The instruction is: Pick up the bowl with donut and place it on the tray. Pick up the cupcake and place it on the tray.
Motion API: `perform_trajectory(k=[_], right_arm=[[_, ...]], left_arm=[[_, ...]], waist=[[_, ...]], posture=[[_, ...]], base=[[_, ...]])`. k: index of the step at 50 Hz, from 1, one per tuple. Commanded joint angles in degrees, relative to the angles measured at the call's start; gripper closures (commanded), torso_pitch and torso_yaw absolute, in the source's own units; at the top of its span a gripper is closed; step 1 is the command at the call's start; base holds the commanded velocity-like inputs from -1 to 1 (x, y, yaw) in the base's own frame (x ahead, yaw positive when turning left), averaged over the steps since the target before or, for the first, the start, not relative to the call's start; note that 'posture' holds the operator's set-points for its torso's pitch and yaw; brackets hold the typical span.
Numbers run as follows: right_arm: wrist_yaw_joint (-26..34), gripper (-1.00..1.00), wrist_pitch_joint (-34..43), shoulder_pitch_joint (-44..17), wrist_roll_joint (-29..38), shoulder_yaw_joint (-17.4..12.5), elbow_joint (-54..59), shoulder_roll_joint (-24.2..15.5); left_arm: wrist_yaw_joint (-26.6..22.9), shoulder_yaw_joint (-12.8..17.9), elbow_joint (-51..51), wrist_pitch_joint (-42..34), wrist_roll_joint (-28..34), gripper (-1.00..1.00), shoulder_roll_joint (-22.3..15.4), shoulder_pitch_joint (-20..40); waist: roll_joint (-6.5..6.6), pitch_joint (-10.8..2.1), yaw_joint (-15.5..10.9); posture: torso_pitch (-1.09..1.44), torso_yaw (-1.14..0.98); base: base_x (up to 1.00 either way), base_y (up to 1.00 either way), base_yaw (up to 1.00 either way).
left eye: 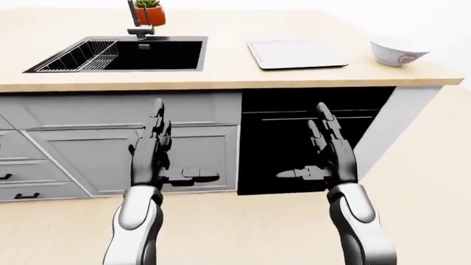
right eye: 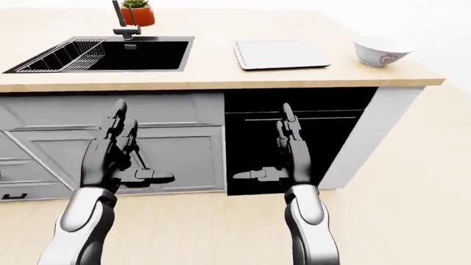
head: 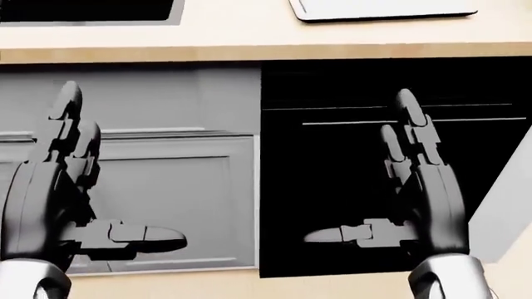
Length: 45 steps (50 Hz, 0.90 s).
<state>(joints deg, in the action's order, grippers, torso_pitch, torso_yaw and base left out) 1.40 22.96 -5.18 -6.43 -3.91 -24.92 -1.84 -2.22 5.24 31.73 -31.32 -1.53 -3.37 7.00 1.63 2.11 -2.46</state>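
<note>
Hovering low in frame, left hand (left eye: 151,157) and right hand (left eye: 331,157) spread wide, empty; bowl (left eye: 396,51) at the counter's (left eye: 221,69) upper-right edge, tray (left eye: 296,54) beside.

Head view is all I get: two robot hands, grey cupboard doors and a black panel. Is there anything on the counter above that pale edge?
Observer: Yes. The left-eye view shows a white bowl near the counter's right end.
Operator: Is that pale slab at the top of my view a tray?
Observer: It looks like one: a flat, light tray lying empty, left of the bowl.
Operator: And the dark strip at my top left?
Observer: That is a black sink with a wire rack inside and a faucet beyond it.
Operator: Anything else up there?
Observer: A small plant in an orange pot beside the faucet. No cupcake shows in any view.
</note>
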Motion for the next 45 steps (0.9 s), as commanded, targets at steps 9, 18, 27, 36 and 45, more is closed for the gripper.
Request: perform_trajectory(k=[9, 18, 27, 36, 45], right_arm=[[-0.1, -1.0, -1.1, -1.1, -0.8, -0.6, -2.5, -0.5], [-0.1, -1.0, 0.4, -1.8, -0.9, -0.4, -4.1, -0.7], [-0.3, -1.0, 1.6, -1.8, -1.4, -0.7, -6.2, -0.8], [-0.1, -1.0, 2.9, -2.6, -1.3, -0.8, -8.4, -1.2], [-0.6, -1.0, 5.4, -4.3, -2.5, -1.9, -10.2, -1.7]], left_arm=[[-0.1, -0.1, 4.9, -2.0, -0.3, -1.0, -0.2, 1.7], [-0.1, 0.3, 6.5, -4.8, -0.4, -1.0, -0.8, 3.8], [-0.2, 1.1, 9.0, -6.9, -0.9, -1.0, -1.2, 4.2], [-0.1, 3.2, 12.6, -11.1, -2.2, -1.0, -2.5, 5.9], [0.4, 5.5, 14.7, -14.6, -4.3, -1.0, -4.0, 7.6]], waist=[[-4.71, -0.8, 2.0], [1.02, -0.55, 0.7], [-6.31, -1.86, 0.7], [-4.73, -0.57, 2.0], [-3.45, -1.44, 3.2]], posture=[[0.0, 0.0], [0.0, 0.0], [0.0, 0.0], [0.0, 0.0], [0.0, 0.0]], base=[[0.21, -0.89, 0.0], [0.21, -0.67, 0.0], [0.23, -0.63, 0.0], [0.2, -0.18, 0.0], [0.0, 0.0, 0.0]])
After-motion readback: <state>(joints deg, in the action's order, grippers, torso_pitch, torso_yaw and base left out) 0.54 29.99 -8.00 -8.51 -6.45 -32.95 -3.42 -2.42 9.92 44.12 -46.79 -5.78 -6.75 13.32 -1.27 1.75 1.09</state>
